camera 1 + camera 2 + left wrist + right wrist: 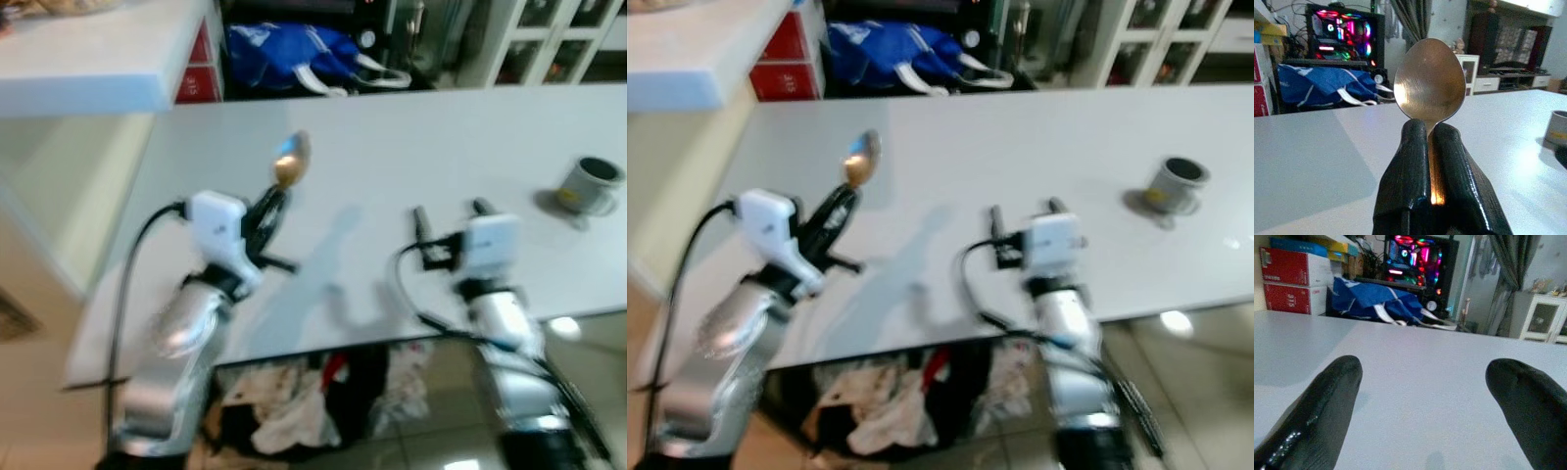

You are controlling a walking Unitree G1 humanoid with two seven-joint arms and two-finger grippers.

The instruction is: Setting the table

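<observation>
Left end effector [1429, 147] is gripping a spoon [1430, 81] by its handle, bowl raised above the counter [392, 157]. Right end effector [451, 209] is hovering over the counter, fingers spread, grasping nothing. A mug [591, 184] is sitting well to its right.

A lived-in home: white desk [392, 176], blue bag [294, 54], glowing computer [1420, 257], curtains [1511, 279] and glass-fronted cabinets [1542, 318] behind.

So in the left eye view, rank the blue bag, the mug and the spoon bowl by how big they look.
1. Blue bag, clearly largest, though farthest away.
2. Mug at the table's right.
3. Spoon bowl, held above the white table in the left gripper.
The mug and the bowl look close in size, and blur makes that order unsure.
</observation>
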